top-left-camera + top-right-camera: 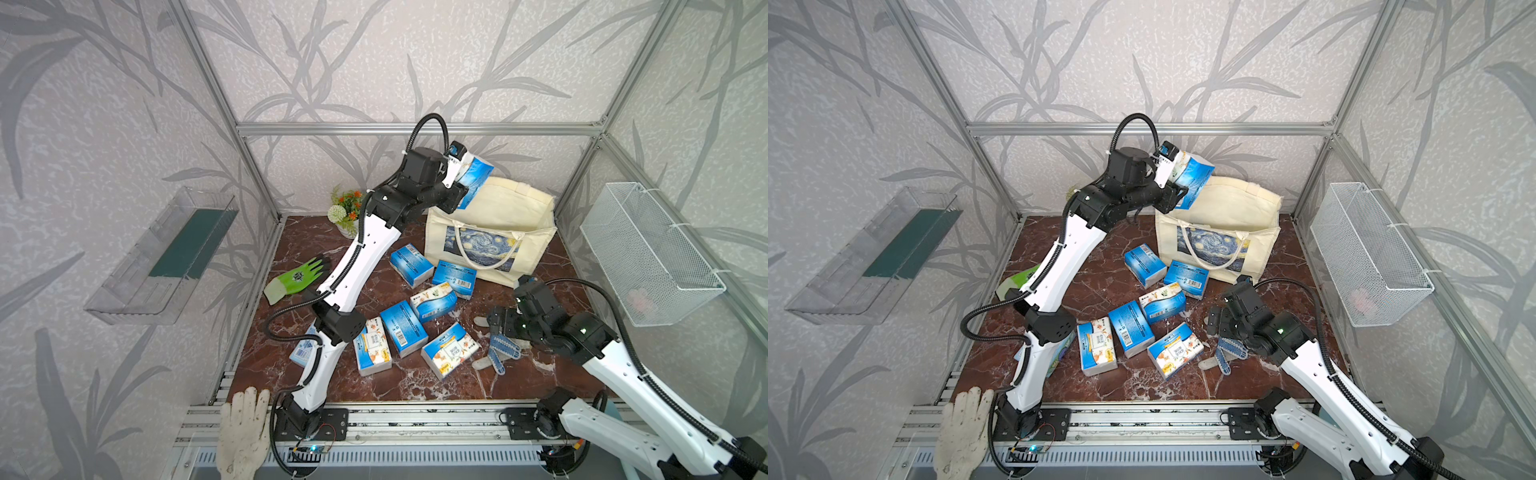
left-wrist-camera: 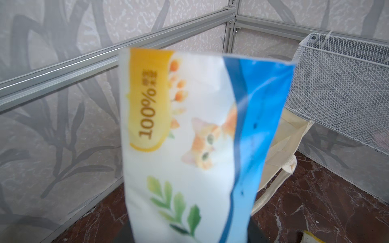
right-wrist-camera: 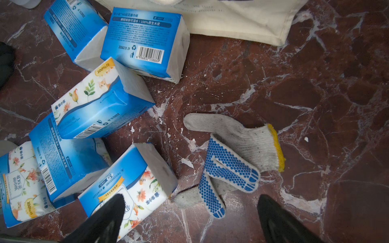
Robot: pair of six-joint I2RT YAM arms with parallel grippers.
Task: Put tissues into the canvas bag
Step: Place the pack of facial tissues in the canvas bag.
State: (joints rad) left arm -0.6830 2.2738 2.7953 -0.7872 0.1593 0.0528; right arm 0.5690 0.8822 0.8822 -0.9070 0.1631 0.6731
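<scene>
Tissue pack [image 1: 478,176] in L claw [image 1: 458,188], arm raised by canvas bag [image 1: 498,205]

The held tissue pack [image 2: 189,136] reads "100%"; so does a lying pack [image 3: 101,101].

— What lies by the jaws of the right gripper [image 3: 190,196]?
— A white knit glove with blue dots and a yellow cuff [image 3: 231,155], folded on the red-brown marble tabletop [image 3: 315,94], just ahead of them.
— And farther off?
— A white wire mesh basket [image 1: 648,253] on the side wall. A green rubber-coated glove [image 1: 297,279] and a small pot of orange and white flowers [image 1: 347,210] sit well apart from those jaws.
</scene>
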